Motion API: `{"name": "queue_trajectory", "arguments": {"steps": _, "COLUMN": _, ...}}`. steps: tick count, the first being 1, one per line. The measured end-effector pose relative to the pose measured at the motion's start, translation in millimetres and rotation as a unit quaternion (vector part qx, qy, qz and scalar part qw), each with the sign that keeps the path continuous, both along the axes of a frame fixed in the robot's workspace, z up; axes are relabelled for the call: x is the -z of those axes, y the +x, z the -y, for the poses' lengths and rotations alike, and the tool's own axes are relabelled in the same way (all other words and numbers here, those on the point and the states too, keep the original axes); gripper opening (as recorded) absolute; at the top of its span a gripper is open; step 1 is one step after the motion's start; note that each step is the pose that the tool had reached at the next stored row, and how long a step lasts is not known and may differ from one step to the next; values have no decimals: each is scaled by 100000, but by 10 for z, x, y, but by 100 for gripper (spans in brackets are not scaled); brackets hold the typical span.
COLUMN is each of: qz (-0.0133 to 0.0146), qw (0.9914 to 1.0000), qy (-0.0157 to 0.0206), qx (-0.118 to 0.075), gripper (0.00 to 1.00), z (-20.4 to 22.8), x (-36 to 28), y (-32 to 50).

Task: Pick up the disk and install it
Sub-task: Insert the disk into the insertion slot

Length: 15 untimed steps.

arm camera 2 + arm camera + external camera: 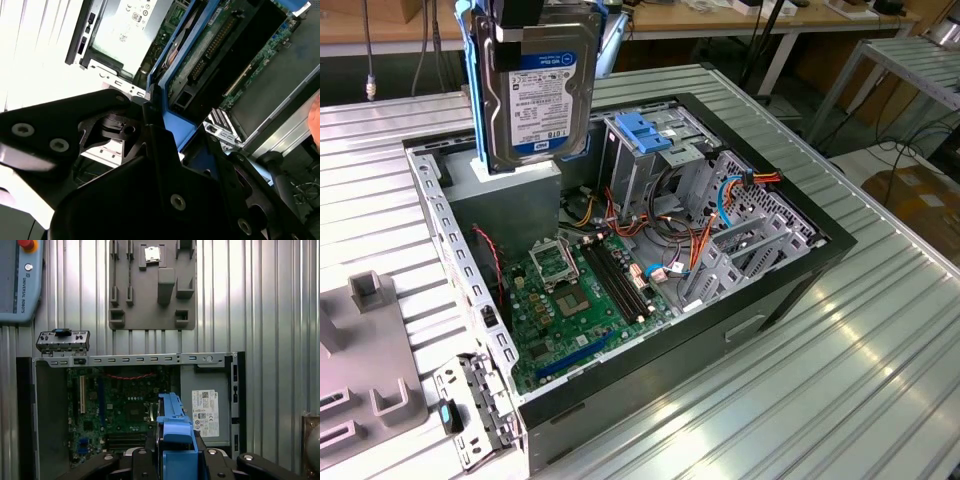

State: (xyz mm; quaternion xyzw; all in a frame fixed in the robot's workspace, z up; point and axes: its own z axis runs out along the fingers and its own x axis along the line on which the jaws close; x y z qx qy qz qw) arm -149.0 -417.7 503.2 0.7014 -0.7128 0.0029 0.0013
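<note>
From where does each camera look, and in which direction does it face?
Exterior view: off the arm, high beside the table, facing down slantwise into the computer case; the gripper holds the disk upright above it.
First wrist view: on the arm, facing straight down on the case and a grey plate; gripper in the foreground.
Second wrist view: on the arm, close behind the gripper, facing along the disk's blue rail.
All share the disk and case.

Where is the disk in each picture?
Exterior view: the disk hangs upright, label showing, above the grey power-supply box.
First wrist view: the disk is edge-on, blue edge toward the camera, seen beside that box.
Second wrist view: the disk runs slanted, edge-on, next to the box's white sticker.
Shared landmark: the grey power-supply box.
</note>
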Motion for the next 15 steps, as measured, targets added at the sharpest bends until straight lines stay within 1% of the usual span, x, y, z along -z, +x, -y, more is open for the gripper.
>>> {"name": "queue_trajectory", "arguments": {"steps": 8, "qz": -2, "qw": 100000, "qy": -1, "qx": 1, "gripper": 37, "z": 38, "x": 1, "y": 0}}
{"name": "queue_trajectory", "arguments": {"steps": 15, "qz": -2, "qw": 100000, "qy": -3, "qx": 1, "gripper": 37, "z": 57, "x": 2, "y": 0}}
